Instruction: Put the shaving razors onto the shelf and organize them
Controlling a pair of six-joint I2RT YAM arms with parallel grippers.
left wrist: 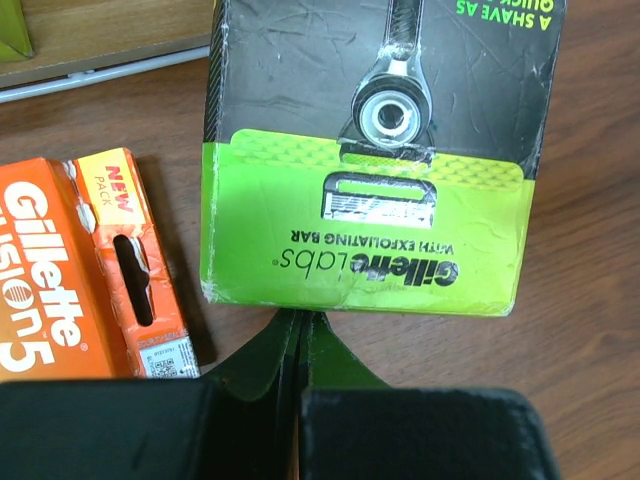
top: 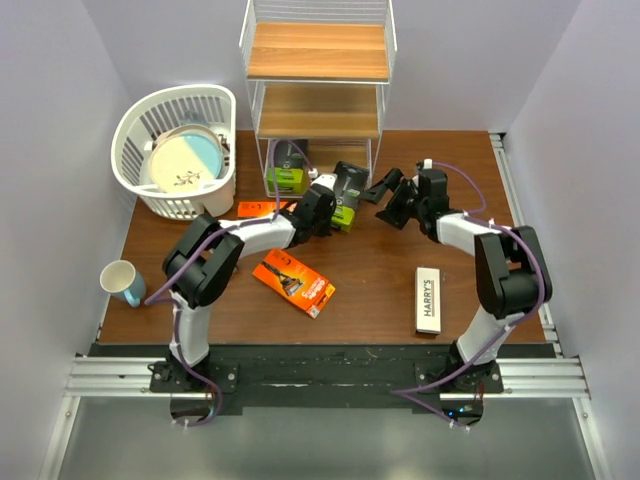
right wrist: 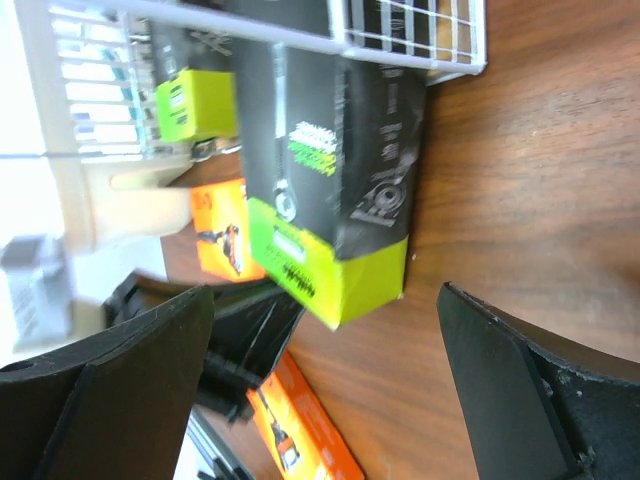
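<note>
**Green pack sitting at the shelf's foot, between both pincers**

I'm looking at the shelf first. One black-and-green pack is sitting on its bottom board. The second pack is lying partly in the shelf, black end over that board and green end pointing back at me.

My left pincer is closed tight on nothing, with its tips right at the green end, in line with the pack's long axis. My right pincer is standing wide apart and empty just right of the pack, so the pack lies to its left. Both are near, but I'm judging the left better lined up to push.

One orange box is lying just left of the pack. Another and the HARRY'S box are waiting nearer me. The basket and mug are sitting well clear.
</note>
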